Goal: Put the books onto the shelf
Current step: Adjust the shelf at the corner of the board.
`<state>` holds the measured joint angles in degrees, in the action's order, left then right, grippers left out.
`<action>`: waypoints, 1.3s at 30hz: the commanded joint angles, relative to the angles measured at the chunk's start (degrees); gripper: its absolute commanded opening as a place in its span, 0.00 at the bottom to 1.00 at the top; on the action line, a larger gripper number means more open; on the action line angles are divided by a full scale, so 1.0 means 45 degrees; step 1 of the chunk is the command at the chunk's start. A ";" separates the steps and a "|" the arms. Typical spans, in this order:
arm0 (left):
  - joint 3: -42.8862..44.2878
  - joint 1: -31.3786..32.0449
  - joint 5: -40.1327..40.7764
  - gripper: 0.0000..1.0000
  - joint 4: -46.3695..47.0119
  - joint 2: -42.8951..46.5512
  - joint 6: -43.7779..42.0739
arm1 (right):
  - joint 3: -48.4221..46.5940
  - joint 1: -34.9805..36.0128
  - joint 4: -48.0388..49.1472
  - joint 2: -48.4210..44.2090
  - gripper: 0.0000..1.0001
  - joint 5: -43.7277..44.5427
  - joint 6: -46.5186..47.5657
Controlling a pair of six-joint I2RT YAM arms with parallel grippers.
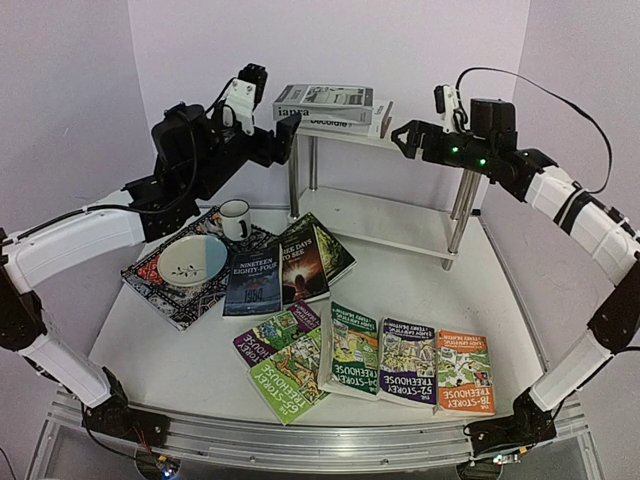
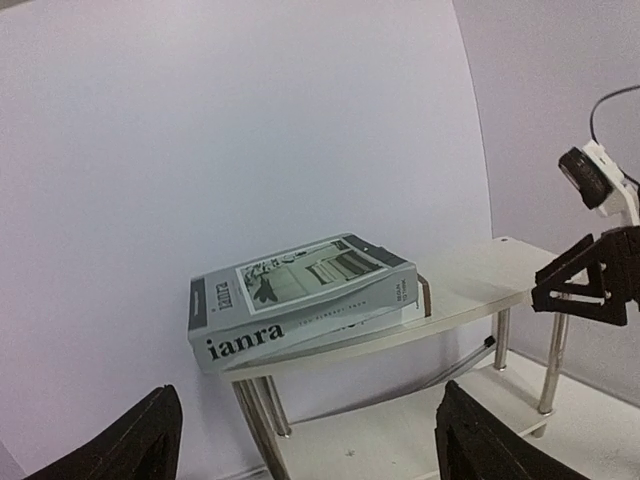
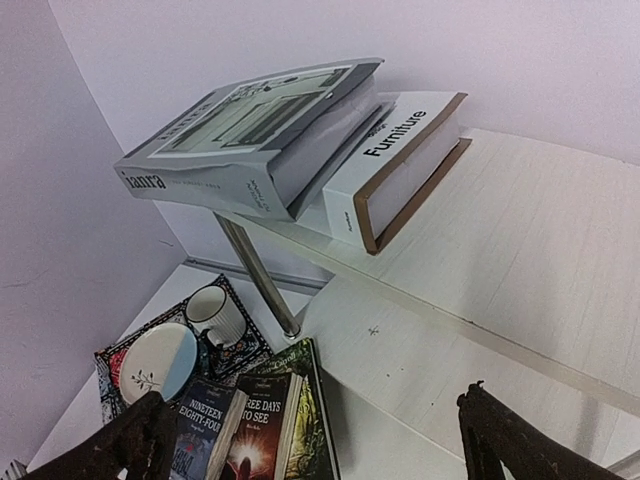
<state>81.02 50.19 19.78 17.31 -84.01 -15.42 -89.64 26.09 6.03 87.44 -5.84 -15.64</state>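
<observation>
**White two-tier shelf and books: count by item**

Shelf [image 1: 390, 222]: one. Two white boards on chrome legs, standing at the back of the desk [image 1: 440, 290].

Books on the shelf: two, both at the left end of the top board. The grey-white book [image 1: 323, 100] lies flat and slightly askew on the white book [image 3: 395, 160], whose cover reads "Furniture".

Books on the desk: eight show.
- Five are Treehouse paperbacks near the front. The orange paperback [image 1: 465, 372], purple paperback [image 1: 408, 362] and green paperback [image 1: 353, 350] lie side by side. To their left, a second green paperback [image 1: 290, 385] and a second purple paperback [image 1: 275, 335] overlap.
- Three are dark novels fanned at mid-desk. "Nineteen Eighty-Four" [image 1: 253, 282] lies beside "Three Days to See" [image 1: 303, 268], which overlaps a dark green novel [image 1: 337, 252].

Other items: the patterned placement at the left is a black-white placemat [image 1: 175, 300]; whether it is single or stacked cannot be told. One pale plate [image 1: 192, 260] sits on it, and one white mug [image 1: 236, 220] stands at its back corner.

Arms: two. The left jaws stand wide apart and hold nothing, near the left end of the top board. The right jaws are likewise apart and empty, off its right end.

Surroundings: the desk is white, with an aluminium rail [image 1: 300, 440] along its near edge. Pale lilac walls [image 1: 420, 40] close in behind.
</observation>
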 commanded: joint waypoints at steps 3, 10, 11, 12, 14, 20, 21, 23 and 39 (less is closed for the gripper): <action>-0.1061 -0.0275 0.0550 0.88 -0.1333 0.1502 0.4770 | 0.1304 0.0063 0.0583 -0.1743 0.98 0.0444 -0.0868; -0.0859 -0.1886 -0.1365 0.93 -0.3769 0.1458 0.7031 | 0.2713 0.0063 0.0112 -0.2619 0.98 0.0130 -0.1847; -0.1035 -0.2194 -0.1716 0.93 -0.3959 0.1500 0.7231 | 0.2938 0.0063 0.0031 -0.2797 0.98 0.0170 -0.1851; -0.1215 -0.2589 -0.2148 0.93 -0.4119 0.1529 0.7458 | 0.3205 0.0062 -0.0043 -0.2960 0.98 0.0260 -0.1803; -0.1522 -0.3346 -0.2993 0.94 -0.4229 0.1477 0.7843 | 0.3782 0.0062 -0.0195 -0.3359 0.98 0.0594 -0.1615; -0.2374 -0.4323 -0.4001 0.99 -0.4166 0.0901 0.8007 | 0.5755 0.0068 -0.0962 -0.4655 0.98 0.1601 -0.0881; -0.2448 -0.4487 -0.4194 1.00 -0.4105 0.0707 0.8028 | 0.6088 0.0065 -0.1089 -0.4823 0.98 0.1821 -0.0849; -0.2519 -0.4817 -0.4702 1.00 -0.3972 0.0290 0.8135 | 0.6694 0.0066 -0.1314 -0.5162 0.98 0.2264 -0.0817; -0.3833 -0.5353 -0.5323 1.00 -0.0757 -0.2041 0.6175 | 0.9461 0.0035 -0.1902 -0.5190 0.95 0.2077 -0.0301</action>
<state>63.31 26.05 -3.26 7.61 -90.90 15.86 -47.13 26.09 -1.95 61.00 4.96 -17.16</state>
